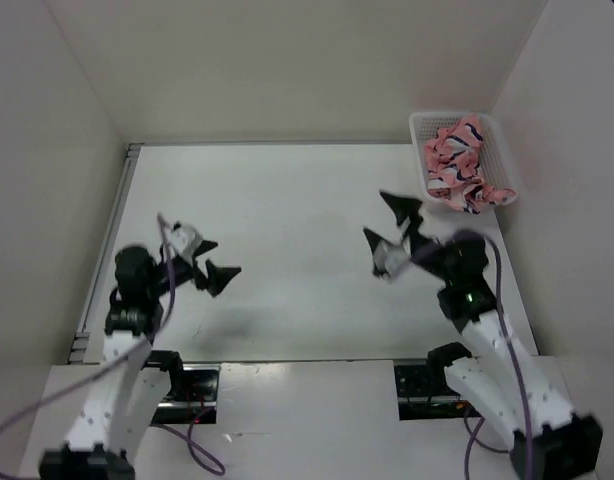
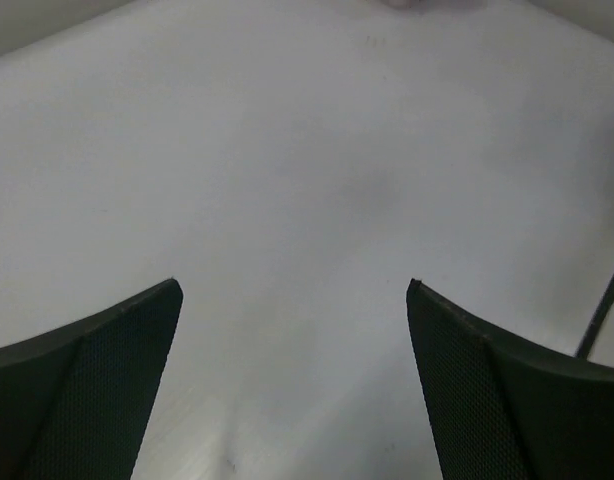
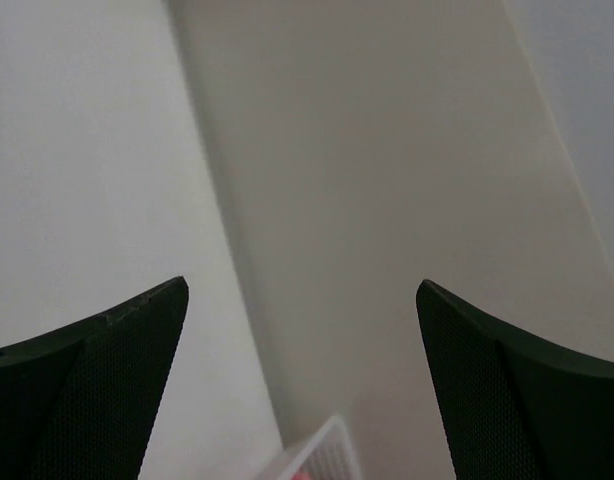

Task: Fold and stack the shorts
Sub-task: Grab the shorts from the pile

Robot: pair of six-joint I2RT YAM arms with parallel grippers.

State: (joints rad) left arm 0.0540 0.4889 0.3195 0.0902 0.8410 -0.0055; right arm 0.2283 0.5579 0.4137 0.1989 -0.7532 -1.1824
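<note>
Both end effectors are spread wide and hold nothing: the left end effector (image 1: 216,261) over the near-left tabletop (image 1: 287,200), the right end effector (image 1: 392,228) raised at mid-right. Pale walls (image 1: 287,60) enclose the white surface. The shorts (image 1: 457,160) lie crumpled in the white basket (image 1: 418,140) in the far right corner, beyond the right end effector and apart from it.

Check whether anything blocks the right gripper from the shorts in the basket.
Nothing loose lies between the right gripper and the shorts; only the basket and its near wall, which the shorts heap above.
</note>
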